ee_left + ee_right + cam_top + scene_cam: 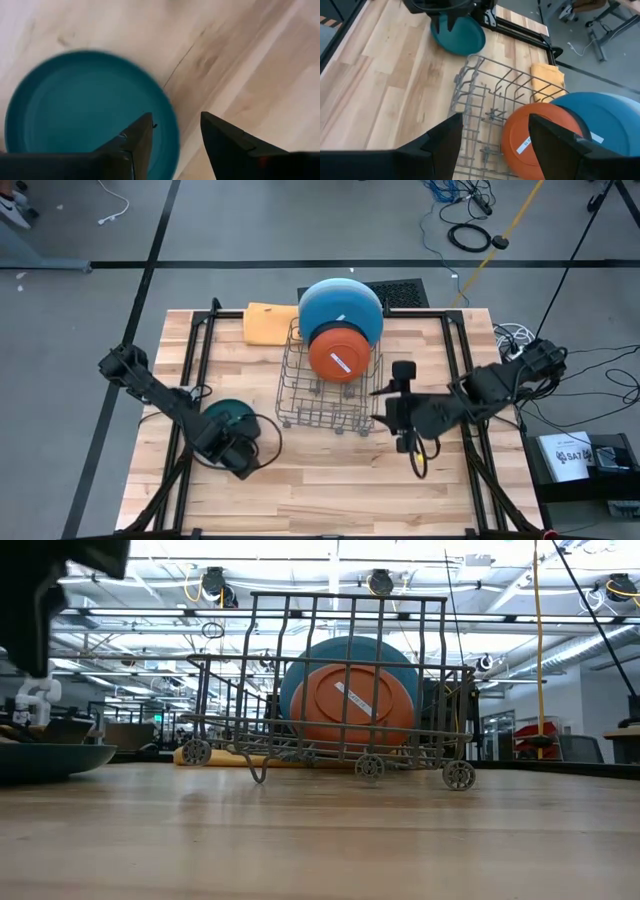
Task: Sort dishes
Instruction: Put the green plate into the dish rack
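The left gripper [172, 135] hangs directly over the dark teal plate [232, 416], fingers parted and empty, straddling the plate's rim. The plate lies flat on the table [330, 480], left of the wire rack [325, 395], with bare wood around it. The right gripper [400, 408] waits just beside the rack's right side, fingers apart and empty. Farther back, the orange plate [340, 352] and medium blue plate [342, 308] stand on edge in the rack.
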You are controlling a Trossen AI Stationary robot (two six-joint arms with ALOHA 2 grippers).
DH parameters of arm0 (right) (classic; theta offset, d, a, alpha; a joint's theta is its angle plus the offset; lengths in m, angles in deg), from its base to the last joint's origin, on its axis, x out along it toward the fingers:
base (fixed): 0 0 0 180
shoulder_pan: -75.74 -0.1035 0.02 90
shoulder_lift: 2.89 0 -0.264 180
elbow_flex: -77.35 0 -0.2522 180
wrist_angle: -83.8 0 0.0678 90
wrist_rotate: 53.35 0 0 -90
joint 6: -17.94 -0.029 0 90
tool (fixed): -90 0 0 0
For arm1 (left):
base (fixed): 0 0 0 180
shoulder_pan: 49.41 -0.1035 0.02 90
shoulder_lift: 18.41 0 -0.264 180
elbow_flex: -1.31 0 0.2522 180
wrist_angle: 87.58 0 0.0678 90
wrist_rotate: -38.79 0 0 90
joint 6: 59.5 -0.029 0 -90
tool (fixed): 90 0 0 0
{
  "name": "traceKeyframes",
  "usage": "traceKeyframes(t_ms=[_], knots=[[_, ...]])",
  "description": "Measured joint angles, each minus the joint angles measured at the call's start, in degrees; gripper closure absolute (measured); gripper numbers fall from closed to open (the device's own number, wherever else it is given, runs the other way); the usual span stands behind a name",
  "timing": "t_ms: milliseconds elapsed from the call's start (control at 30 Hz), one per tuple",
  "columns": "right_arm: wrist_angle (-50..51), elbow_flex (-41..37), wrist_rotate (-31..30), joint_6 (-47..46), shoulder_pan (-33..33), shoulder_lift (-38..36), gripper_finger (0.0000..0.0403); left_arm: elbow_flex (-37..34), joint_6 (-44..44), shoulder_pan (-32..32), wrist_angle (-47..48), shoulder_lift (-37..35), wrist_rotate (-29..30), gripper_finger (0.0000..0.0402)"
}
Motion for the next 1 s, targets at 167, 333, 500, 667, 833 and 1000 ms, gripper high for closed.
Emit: traceKeyframes(t_ms=[167, 333, 500, 667, 833, 1000], knots=[[0.20, 0.00, -2.70, -1.52, -3.07, 1.05, 0.0181, -3.76, 6.92, 2.14, -0.40, 0.00, -0.02, 0.0212], [0.18, 0.00, -4.82, -2.32, -4.57, 1.54, 0.0181, -7.62, 8.05, 2.22, -7.38, 0.00, -1.10, 0.0176], [0.15, 0.00, -5.30, -2.66, -4.88, 1.52, 0.0181, -10.70, 8.20, 1.55, -11.96, 0.00, -1.63, 0.0149], [0.12, 0.00, -5.32, -2.71, -4.82, 1.52, 0.0181, -12.14, 9.26, -0.15, -11.54, 1.42, -2.04, 0.0147], [0.08, 0.00, -5.19, -3.08, -4.84, 1.52, 0.0181, -13.04, 9.13, -1.55, -12.04, 5.21, -4.38, 0.0146], [0.11, 0.00, -4.99, -3.56, -4.88, 1.52, 0.0181, -12.92, 7.28, -1.97, -12.86, 10.17, -6.94, 0.0173]])
